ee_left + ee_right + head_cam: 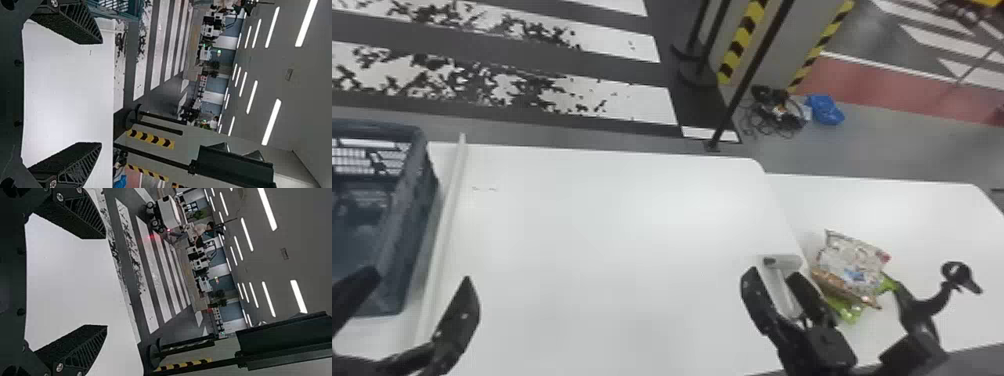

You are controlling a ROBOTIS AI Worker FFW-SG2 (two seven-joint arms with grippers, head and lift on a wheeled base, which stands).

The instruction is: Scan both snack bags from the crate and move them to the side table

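Late stage of the task. Left gripper: fingers spread wide, nothing between them; one fingertip overlaps the crate in the head view, the other appears over the main table. Right gripper: fingers likewise apart and, in its wrist view, bare table surface in the gap. The scanner appears between and just beyond these right fingers in the head view, near the table's edge; it is not gripped.

The silvery snack bag and green snack bag rest just past the right fingers, on the side away from the crate, the silvery one overlapping the green. Both occupy the side table, beside a black stand.

Transfer of both bags is thus judged complete. Whether each was scanned cannot be told. What remains is probably only withdrawing the open fingers without knocking the scanner.
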